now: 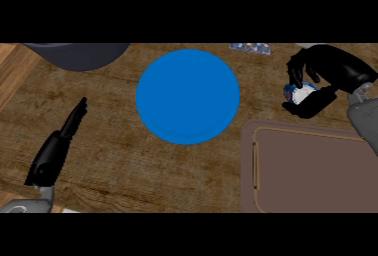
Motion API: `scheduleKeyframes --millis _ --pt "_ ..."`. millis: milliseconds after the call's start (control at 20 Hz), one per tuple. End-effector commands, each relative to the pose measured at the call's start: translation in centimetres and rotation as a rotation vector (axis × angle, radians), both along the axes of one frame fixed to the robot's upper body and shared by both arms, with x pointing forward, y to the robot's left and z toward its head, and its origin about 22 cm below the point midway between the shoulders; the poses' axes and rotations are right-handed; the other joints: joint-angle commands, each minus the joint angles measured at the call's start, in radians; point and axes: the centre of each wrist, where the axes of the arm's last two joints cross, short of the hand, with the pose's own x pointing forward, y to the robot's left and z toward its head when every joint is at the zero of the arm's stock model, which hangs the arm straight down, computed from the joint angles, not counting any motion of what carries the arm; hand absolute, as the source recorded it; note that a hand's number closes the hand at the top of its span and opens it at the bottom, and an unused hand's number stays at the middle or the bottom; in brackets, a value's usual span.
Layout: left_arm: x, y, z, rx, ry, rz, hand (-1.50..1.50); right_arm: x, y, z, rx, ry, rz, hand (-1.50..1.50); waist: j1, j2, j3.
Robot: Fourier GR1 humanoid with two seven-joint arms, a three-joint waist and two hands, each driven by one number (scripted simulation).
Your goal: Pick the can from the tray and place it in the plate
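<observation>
A blue plate [187, 96] lies on the wooden counter at the centre. My right hand [328, 70] hovers at the upper right, beyond the tray's back edge, to the right of the plate, its fingers and thumb curled round a white and blue can [298, 93] that is mostly hidden by them. The brown tray [310, 172] fills the lower right corner with nothing showing on it. At the left, my left hand [57, 145] rests edge-on with straight fingers pointing up, holding nothing.
A dark grey rounded object [77, 54] sits at the upper left edge. A small patterned item [249, 47] shows at the top, right of the plate. The counter's lighter wooden edge [11, 65] runs along the far left.
</observation>
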Motion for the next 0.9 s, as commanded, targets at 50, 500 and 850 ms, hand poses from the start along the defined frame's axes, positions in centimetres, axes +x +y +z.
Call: scheduleKeyframes --millis 50,500,850 --pt "0.7 -0.3 0.3 0.002 0.003 0.013 0.0 2.3 -0.6 2.4 0.066 -0.205 0.084 1.5 -0.015 -0.003 0.001" --pt "0.6 0.4 -0.3 0.001 0.016 0.061 0.0 5.3 1.1 4.3 0.366 -0.393 0.44 1.5 -0.072 -0.029 -0.003" --pt "-0.6 1.8 -1.1 0.002 0.043 0.102 0.0 8.0 5.7 4.9 0.433 -0.312 0.644 1.5 -0.095 -0.044 -0.007"
